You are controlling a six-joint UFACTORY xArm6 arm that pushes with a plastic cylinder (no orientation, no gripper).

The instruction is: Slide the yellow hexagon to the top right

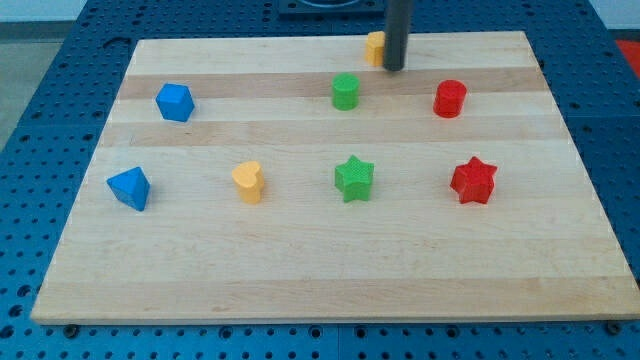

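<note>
My tip [393, 68] stands at the top of the surface [300, 260], touching the right side of the yellow hexagon [374, 47], which lies near the top edge, right of middle. My end effector is a plain rod and holds nothing. The green cylinder [346, 91] is just below.
</note>
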